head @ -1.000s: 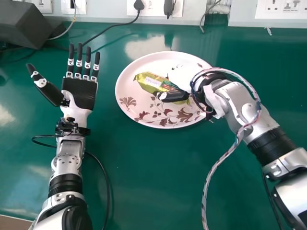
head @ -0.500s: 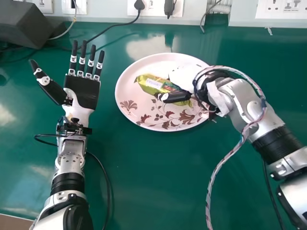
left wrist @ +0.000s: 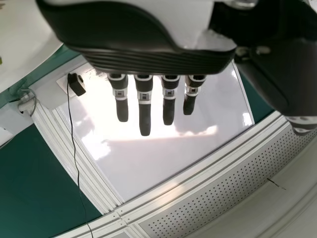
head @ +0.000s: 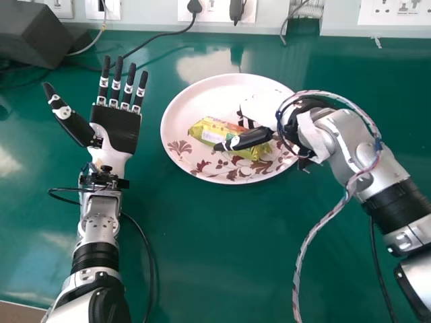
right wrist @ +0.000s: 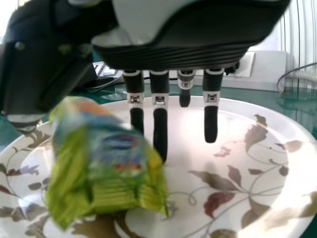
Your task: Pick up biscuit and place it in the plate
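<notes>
Packet: shifted on the plate toward the robot's side since the earlier frame, and turned to lie a little more crosswise.
Right hand: had eased slightly to the robot's right; dark fingers had come into sight beyond the packet.
Biscuit: the yellow-green packet (head: pixel 210 132) was within the plate's rim, left of centre and toward the robot's side; whether all of it rested flat could not be told.
Right hand's grip: the right hand (head: pixel 264 109) was over the plate, its fingers straight and its thumb spread apart from them, not curled round the packet. In the head view the thumb crossed over the packet; whether they touched could not be told.
Plate: pale pink with brown and reddish leaves and flowers, the plate (head: pixel 192 101) sat on the green table (head: pixel 202 256).
Left hand: to the left of the plate and apart from it, the left hand (head: pixel 116 131) was palm up, fingers straight, thumb spread, holding nothing.
Cable: a braided cable (head: pixel 330 213) looped from the right wrist.
Far edge: a dark box (head: pixel 34 40) stood at the far left of the table.
</notes>
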